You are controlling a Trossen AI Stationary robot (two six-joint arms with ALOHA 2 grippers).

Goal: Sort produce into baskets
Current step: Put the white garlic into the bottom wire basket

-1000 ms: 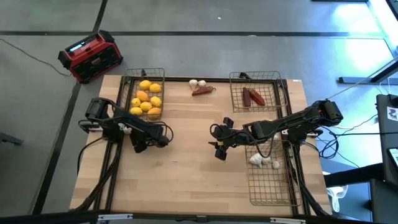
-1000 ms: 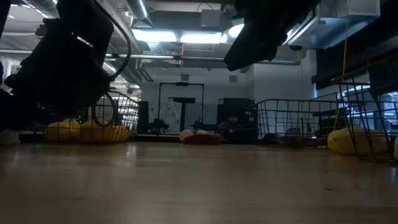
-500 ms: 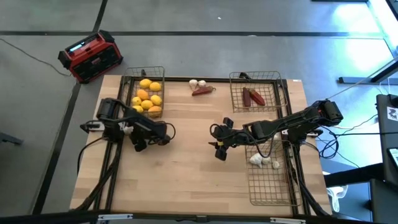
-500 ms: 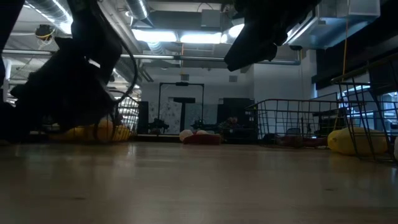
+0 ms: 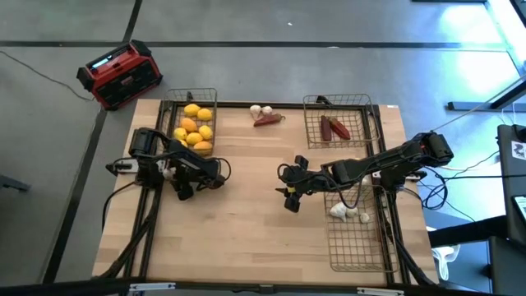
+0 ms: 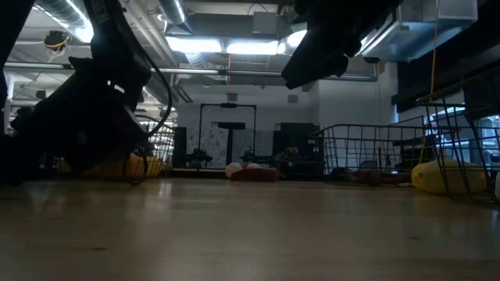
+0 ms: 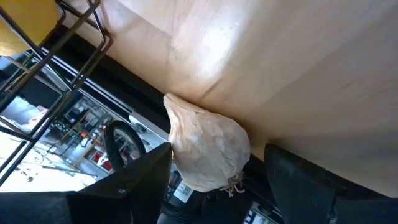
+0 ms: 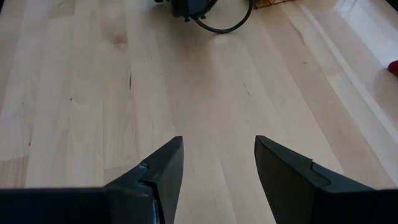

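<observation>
- High view: a pale wooden table [image 5: 246, 238] fills the middle of the frame, with a red-and-black box [image 5: 119, 76] on the grey floor at the upper left. A dark wire-mesh basket [image 5: 174, 123] at the table's upper left holds round yellow and orange lemon-like fruits [image 5: 194, 129]. A second wire basket [image 5: 366, 123] at the upper right holds dark red elongated pieces [image 5: 334, 128]. A third wire basket [image 5: 357, 247] at the lower right holds white knobbly garlic-like bulbs [image 5: 345, 213] near its upper end. Between the two upper baskets, two white bulbs [image 5: 260, 109] and a dark red piece [image 5: 268, 120] lie loose on the wood, just beside each other. The left gripper [image 5: 215, 174] sits left of centre, just below the fruit basket. The right gripper [image 5: 288, 191] sits right of centre, beside the third basket's left edge.
- Low view: the left arm is a dark mass [image 6: 94, 117] at the left of the frame, partly covering the yellow fruits behind it. The right arm's dark bulk [image 6: 328, 43] hangs at the top centre, clear of the table. The loose bulbs and red piece lie at mid-frame, far back.
- Left wrist view: the two dark fingers [image 7: 134, 186] stand open on either side of a white papery garlic-like bulb [image 7: 208, 149], which fills the lower centre of the frame against the wood.
- Right wrist view: the two dark fingers [image 8: 163, 171] stand apart at the bottom of the frame with only bare wood between them.
</observation>
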